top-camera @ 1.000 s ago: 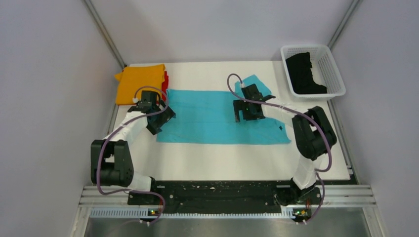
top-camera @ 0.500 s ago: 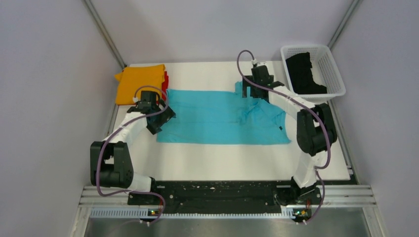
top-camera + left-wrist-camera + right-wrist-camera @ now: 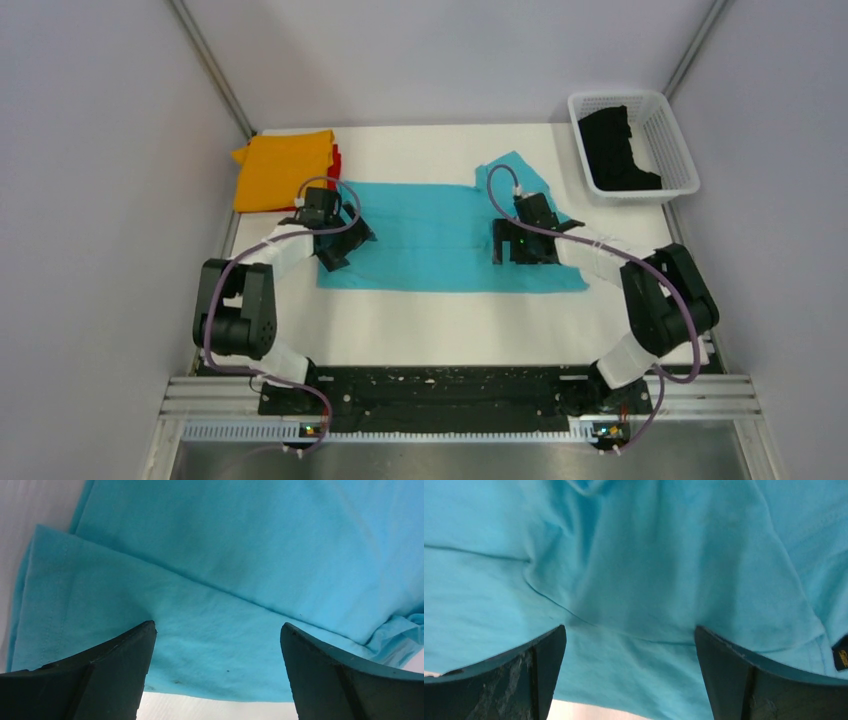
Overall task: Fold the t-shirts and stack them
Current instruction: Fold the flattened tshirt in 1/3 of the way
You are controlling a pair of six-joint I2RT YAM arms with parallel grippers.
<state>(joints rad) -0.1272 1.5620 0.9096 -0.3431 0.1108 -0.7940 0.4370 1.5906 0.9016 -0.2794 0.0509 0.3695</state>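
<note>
– On the surface [image 3: 450,320], from above, the blue shirt [image 3: 430,235] lies spread flat.
– Left wrist view: the left claw [image 3: 215,627] gapes empty over its soft hem; pinch there.
– Right wrist view: the right claw [image 3: 629,630] gapes too, above limp, wrinkled cloth.

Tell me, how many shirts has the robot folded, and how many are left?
Two look done: the orange shirt lies folded on the red shirt at the far left corner. The turquoise shirt is in hand, spread on the table partly folded, with the left pincer and right pincer open over it. The black shirt in the basket is left.
</note>
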